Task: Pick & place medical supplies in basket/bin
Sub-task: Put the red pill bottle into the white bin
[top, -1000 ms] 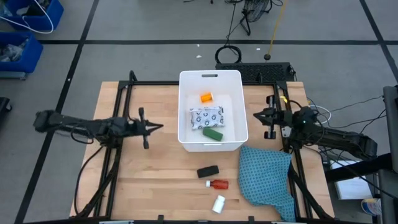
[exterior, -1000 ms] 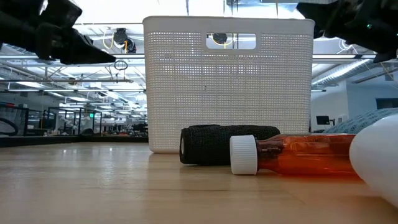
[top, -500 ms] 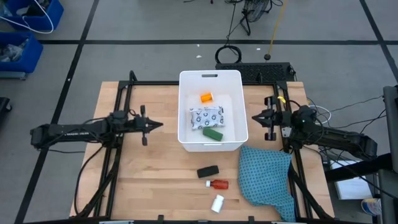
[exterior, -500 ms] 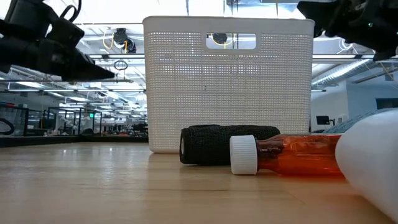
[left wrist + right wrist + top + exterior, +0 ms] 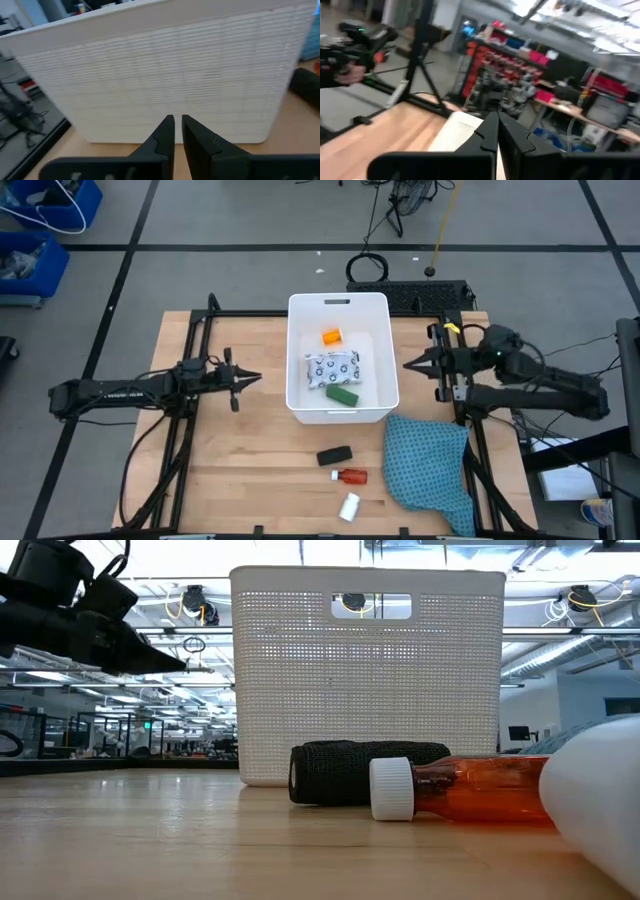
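Note:
The white bin [image 5: 298, 320] stands mid-table and holds an orange vial [image 5: 331, 336], a white dotted packet [image 5: 332, 368] and a green oblong [image 5: 343, 394]. Nearer the front edge, a black oblong piece [image 5: 334, 455], a small red bottle [image 5: 351, 476] and a small white bottle [image 5: 350, 506] lie on their sides on the wood. My left gripper [image 5: 256, 377] hovers left of the bin, pointing at its wall [image 5: 165, 85]; its fingertips [image 5: 177, 120] stand a narrow gap apart and hold nothing. My right gripper [image 5: 408, 364] hangs shut and empty, right of the bin.
A teal cloth [image 5: 430, 465] lies at the front right, beside the loose supplies. Black frame rails [image 5: 190, 350] run along both sides of the table. Bare wood lies between my left gripper and the black piece [image 5: 365, 772].
My left gripper sank a little and its arm swung toward the near edge, then moved only slightly. My right gripper has risen, leaving the low view at the top, and has tipped down toward level. The white bottle has shifted slightly left; the other supplies and the bin have not moved.

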You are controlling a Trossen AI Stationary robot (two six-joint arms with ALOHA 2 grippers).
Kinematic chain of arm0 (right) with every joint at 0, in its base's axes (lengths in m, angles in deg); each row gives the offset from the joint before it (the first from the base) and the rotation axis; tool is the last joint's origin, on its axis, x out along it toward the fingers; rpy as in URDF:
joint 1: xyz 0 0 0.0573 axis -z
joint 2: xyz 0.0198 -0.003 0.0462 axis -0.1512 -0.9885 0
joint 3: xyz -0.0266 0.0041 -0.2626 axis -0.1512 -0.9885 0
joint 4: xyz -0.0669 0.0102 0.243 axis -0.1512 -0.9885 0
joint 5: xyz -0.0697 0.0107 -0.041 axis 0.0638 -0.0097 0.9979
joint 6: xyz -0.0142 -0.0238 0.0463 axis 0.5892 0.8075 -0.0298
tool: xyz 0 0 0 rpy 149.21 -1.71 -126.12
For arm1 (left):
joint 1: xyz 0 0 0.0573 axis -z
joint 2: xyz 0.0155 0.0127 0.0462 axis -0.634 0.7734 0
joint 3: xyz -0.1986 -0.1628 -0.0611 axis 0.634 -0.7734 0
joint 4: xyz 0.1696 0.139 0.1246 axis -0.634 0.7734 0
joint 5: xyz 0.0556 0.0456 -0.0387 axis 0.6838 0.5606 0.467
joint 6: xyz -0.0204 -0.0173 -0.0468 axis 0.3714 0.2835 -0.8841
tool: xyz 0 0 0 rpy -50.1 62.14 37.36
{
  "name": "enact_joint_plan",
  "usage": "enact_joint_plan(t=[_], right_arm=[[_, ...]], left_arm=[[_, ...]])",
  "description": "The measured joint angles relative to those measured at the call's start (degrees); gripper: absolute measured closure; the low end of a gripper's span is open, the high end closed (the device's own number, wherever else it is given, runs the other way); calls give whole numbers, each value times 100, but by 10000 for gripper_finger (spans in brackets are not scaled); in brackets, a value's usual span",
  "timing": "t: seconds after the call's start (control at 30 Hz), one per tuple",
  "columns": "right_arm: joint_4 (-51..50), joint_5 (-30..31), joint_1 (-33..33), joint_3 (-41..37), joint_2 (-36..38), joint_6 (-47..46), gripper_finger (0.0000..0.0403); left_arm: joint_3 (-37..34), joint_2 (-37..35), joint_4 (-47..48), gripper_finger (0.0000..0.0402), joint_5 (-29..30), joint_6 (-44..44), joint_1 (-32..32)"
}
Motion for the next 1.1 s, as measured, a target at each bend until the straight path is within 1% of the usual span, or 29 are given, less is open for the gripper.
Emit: enact_joint_plan(t=[0.13, 0.23, 0.33, 0.43, 0.53, 0.7, 0.73, 0.9, 1.1], right_arm=[[-1041, 656, -907, 1086, -536, 251, 403], [-1544, 1451, -1670, 1681, -1054, 475, 403], [-1876, 2289, -2332, 2067, -1686, 664, 403], [-1970, 3085, -2852, 2304, -2380, 813, 400], [-1936, 3728, -3284, 2480, -3026, 973, 387], [-1849, 4959, -3925, 2844, -4011, 999, 342], [-1866, 5046, -4016, 2934, -4190, 938, 330], [-1877, 5032, -4364, 3189, -4970, 381, 275], [-2073, 5021, -4723, 3107, -5411, -592, 231]], left_arm=[[0, 0, -5, 363, 362, -84, 0], [0, 0, -3, 367, 603, -91, 0], [0, 0, -41, 365, 785, -99, 0], [1, 0, -134, 366, 809, -77, 0], [2, 0, -143, 366, 809, -96, 0], [2, 0, -132, 366, 804, -169, 0], [2, 0, -132, 366, 804, -182, 0], [2, 0, -134, 366, 802, -190, 0], [4, 0, -133, 366, 783, -579, 0]])
